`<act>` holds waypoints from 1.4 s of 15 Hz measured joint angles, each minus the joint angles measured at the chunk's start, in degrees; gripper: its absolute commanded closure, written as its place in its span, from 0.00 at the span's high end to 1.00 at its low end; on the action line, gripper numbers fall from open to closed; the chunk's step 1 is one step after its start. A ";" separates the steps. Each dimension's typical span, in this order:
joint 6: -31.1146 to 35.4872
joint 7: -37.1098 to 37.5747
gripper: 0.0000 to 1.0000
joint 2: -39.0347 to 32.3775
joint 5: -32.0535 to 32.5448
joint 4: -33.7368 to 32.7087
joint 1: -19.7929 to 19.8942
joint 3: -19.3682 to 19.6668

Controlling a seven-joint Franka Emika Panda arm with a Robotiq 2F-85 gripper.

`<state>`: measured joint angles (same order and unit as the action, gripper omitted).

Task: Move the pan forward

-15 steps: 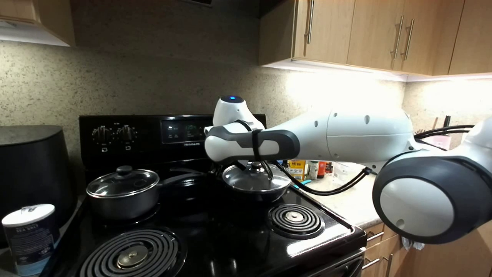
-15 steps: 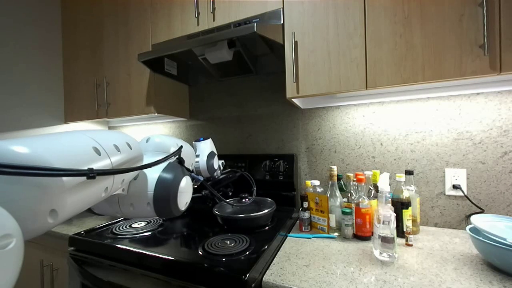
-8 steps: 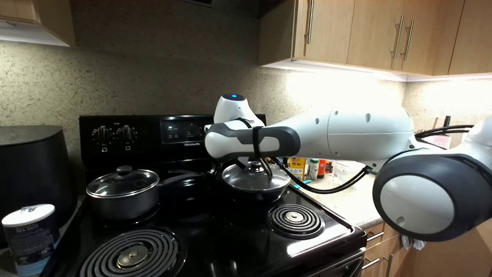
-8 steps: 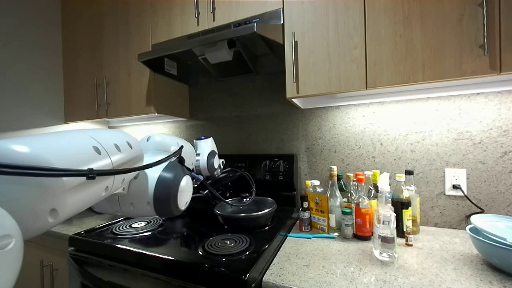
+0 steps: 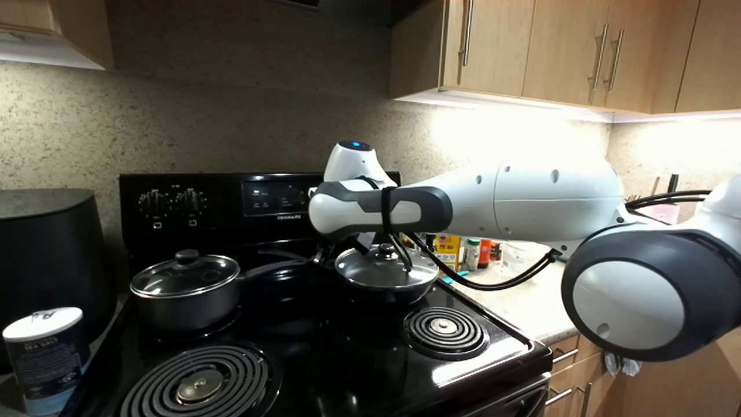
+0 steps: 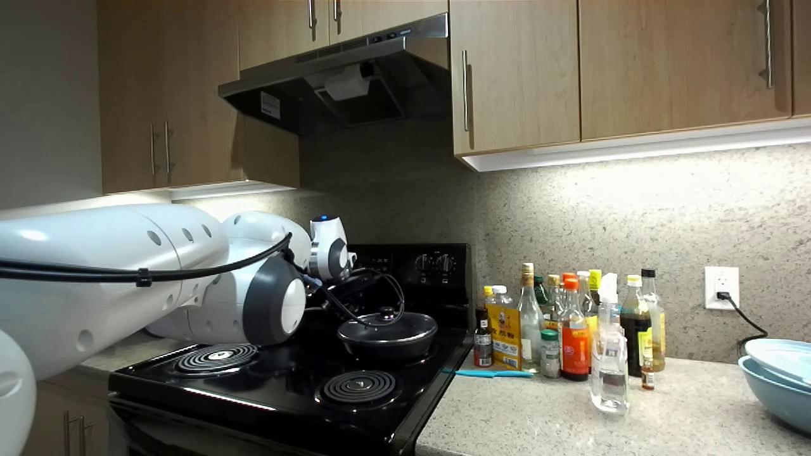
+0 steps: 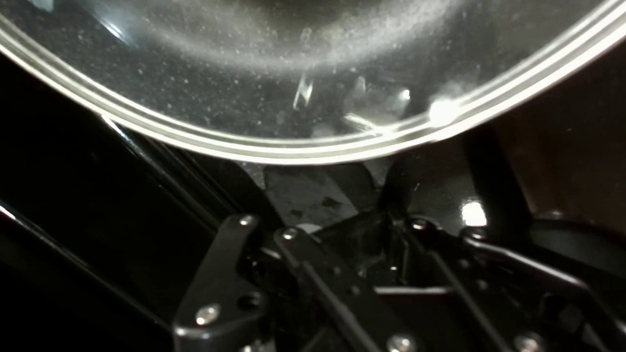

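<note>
There's room before the pan (image 5: 376, 279); the pot handle (image 5: 273, 268) apparently juts close.

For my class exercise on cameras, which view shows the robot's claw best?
The wrist view: the claw sits close up in the lower foreground, links and screws plain, though whether it grips anything is unclear. In both exterior views, little of it shows below the arm, dark against the black coil stove.

Pan (image 5: 377, 279) in both exterior views from different sides, close-up in the wrist view.
</note>
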<state>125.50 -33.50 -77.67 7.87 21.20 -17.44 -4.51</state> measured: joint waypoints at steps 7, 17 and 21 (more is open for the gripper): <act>0.00 0.05 0.56 0.06 0.01 -0.01 -0.21 0.43; 9.43 1.23 1.00 0.01 0.76 -0.03 -0.82 4.65; 10.16 4.59 1.00 -0.09 1.79 -0.01 -0.76 6.95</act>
<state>135.66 -28.91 -77.75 9.66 21.19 -18.20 2.44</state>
